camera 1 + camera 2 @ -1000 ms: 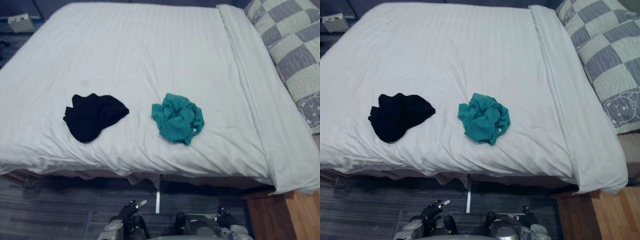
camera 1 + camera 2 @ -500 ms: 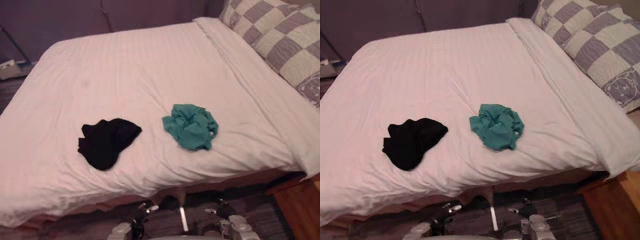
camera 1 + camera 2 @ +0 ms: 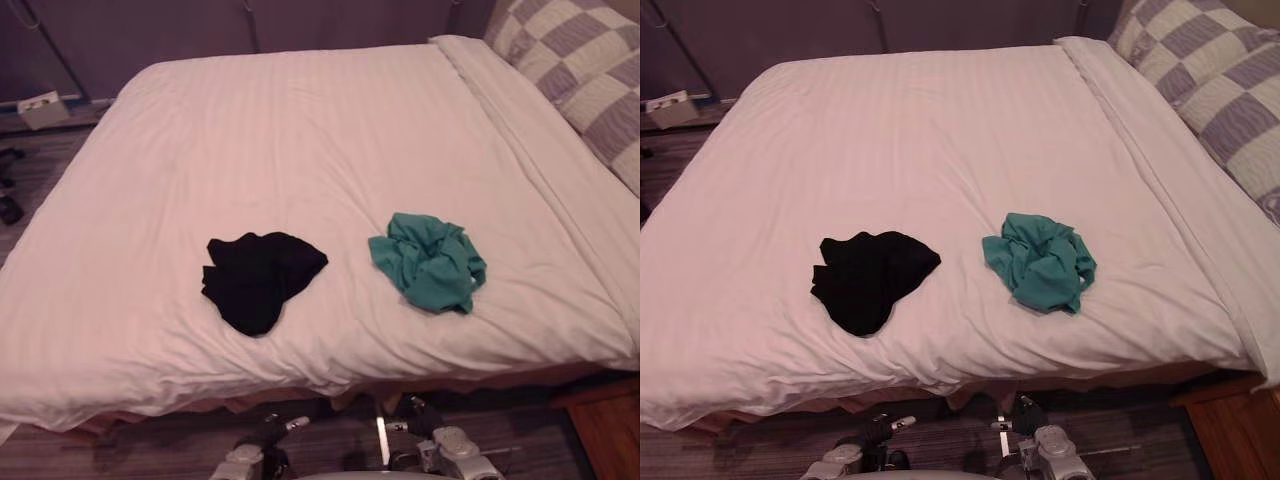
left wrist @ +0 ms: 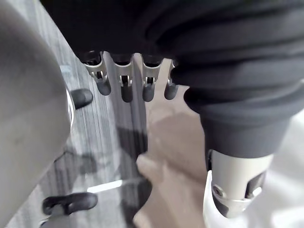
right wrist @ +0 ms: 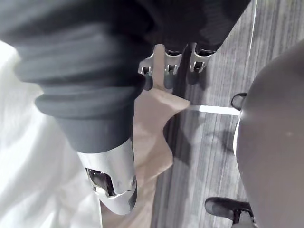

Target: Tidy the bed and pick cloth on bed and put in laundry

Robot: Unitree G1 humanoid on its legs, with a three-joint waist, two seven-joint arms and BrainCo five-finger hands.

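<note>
1. nearest in, the left hand [image 3: 268, 437] and the right hand [image 3: 424, 420] are hanging low at the foot of the bed. both are over the grey plank floor [image 3: 130, 455], just short of the mattress edge.
2. the left wrist view is showing its fingers [image 4: 124, 85] dangling straight and loose with the thumb [image 4: 237, 190] apart, grasping nothing. the right wrist view is telling the same story: fingers [image 5: 168, 71] relaxed, thumb [image 5: 111, 180] off to one side, hand released and empty.
3. those wrist views are also catching the beige bed skirt [image 4: 171, 142] dropping to the floor, and a white strip [image 5: 213, 109] lying on the planks. the head views are giving the whole bed top instead.
4. the near edge of the white duvet [image 3: 300, 140] is running right across in front of both hands. a wood-coloured surface [image 3: 612, 440] is sitting at the near right corner.
5. the black cloth [image 3: 262, 280] is lying crumpled on the duvet, left of centre and near that front edge. the teal cloth [image 3: 430, 262] is bunching up to its right, apart from it, with bare duvet between.
6. past the two cloths, open striped duvet is stretching away to the far edge. checked pillows [image 3: 590, 70] are lining the far right side.
7. far left, beyond the bed's corner, a small white box [image 3: 42, 108] is sitting low; any print on it is too small to read.
</note>
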